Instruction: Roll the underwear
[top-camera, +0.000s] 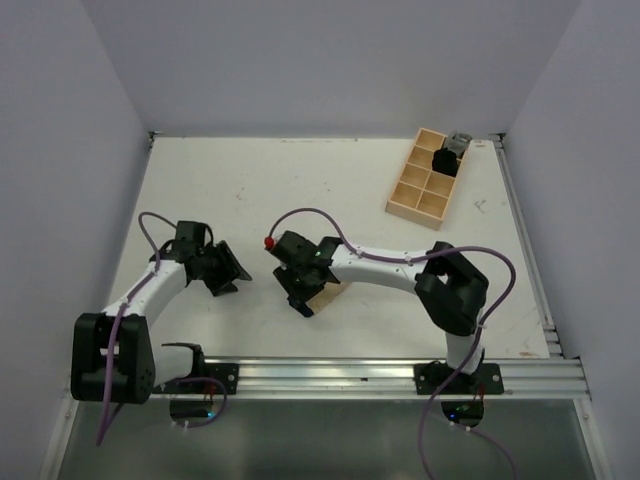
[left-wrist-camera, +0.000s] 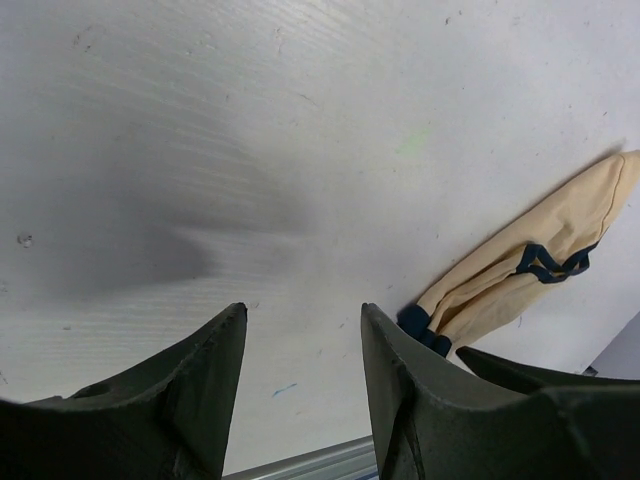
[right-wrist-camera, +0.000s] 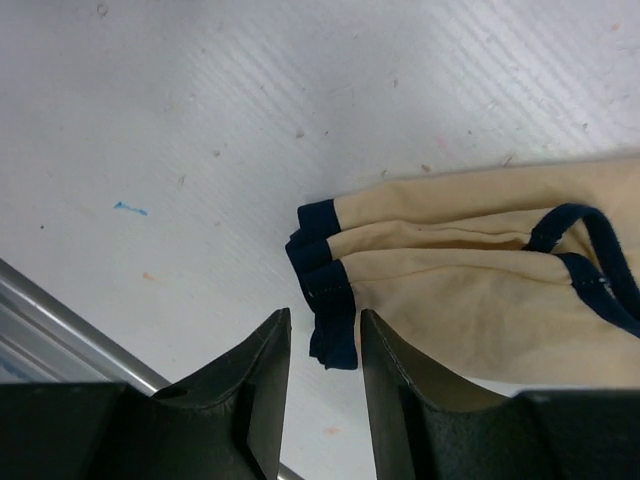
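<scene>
The right hand (right-wrist-camera: 322, 322) stands part-open and empty, its tips straddling the dark-trimmed end of the underwear (right-wrist-camera: 470, 270), which lies folded flat on the worktop (right-wrist-camera: 200, 120), a likely spot to start the roll. The left hand (left-wrist-camera: 302, 312), also apart and empty, hovers beside it, probably to steady. The wooden tray (top-camera: 412, 217) sits at the far right.

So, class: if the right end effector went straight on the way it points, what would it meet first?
Probably the underwear, its dark-trimmed end just ahead of the right end effector; depth is unclear.
</scene>
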